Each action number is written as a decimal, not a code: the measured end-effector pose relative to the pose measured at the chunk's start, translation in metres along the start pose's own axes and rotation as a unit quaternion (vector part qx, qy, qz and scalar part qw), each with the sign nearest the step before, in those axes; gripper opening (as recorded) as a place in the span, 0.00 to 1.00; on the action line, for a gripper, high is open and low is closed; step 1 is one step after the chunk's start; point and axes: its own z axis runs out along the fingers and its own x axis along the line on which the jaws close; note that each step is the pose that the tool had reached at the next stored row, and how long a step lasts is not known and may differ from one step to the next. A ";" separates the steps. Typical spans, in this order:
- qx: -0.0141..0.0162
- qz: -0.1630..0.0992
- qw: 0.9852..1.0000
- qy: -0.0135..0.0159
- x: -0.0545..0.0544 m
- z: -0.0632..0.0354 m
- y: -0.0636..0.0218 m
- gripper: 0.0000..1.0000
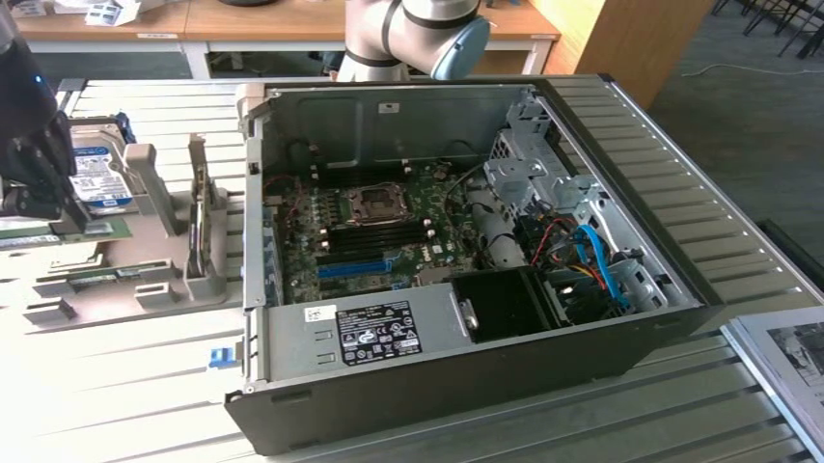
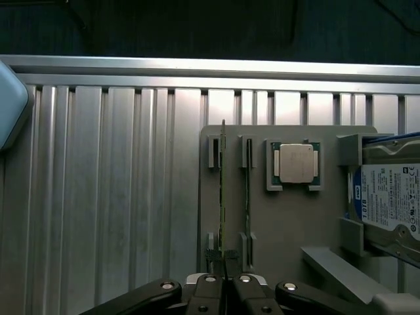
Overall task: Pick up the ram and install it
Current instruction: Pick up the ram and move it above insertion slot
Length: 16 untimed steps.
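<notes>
Hand [image 2: 223, 261] pressed together on the ram [image 2: 222, 190], its two fingertips pinching the thin green board at the end nearest the wrist. I read this as the pick-up step: the grip is made, and the board sits in line with its slot in the grey holder [image 2: 289, 223] on the ribbed surface [image 2: 118, 197]. Its upper edge looks closer to my wrist camera than that of the second stick [image 2: 247, 197] just beside it. It may be partly out of the slot, but I can't tell for sure.

As I judge it, the lift calls for a straight pull out of the slot guides with no twist. The grip is at one end only, so the far end could sag or bind against the guide posts. After that comes a long carry to the open computer case [image 1: 477, 241], which lies well away from the hand, where the black memory slots [image 1: 373, 234] sit on the motherboard.

The ram stands on its long edge, thin edge facing up toward the wrist. Its long axis runs straight away from the hand, parallel to the neighbouring stick and to the ribs of the surface. Beyond that neighbour sit the CPU chip [image 2: 296, 163] and then the hard drive [image 2: 390, 197].
</notes>
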 end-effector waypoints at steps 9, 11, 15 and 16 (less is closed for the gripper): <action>0.000 0.000 1.000 0.000 0.000 -0.0065 0.0003 0.12; 0.000 0.000 1.000 0.000 0.000 -0.0078 0.0004 0.12; 0.000 0.000 1.000 0.000 0.000 -0.0098 0.0004 0.12; 0.000 0.000 1.000 0.000 0.000 -0.0104 0.0004 0.12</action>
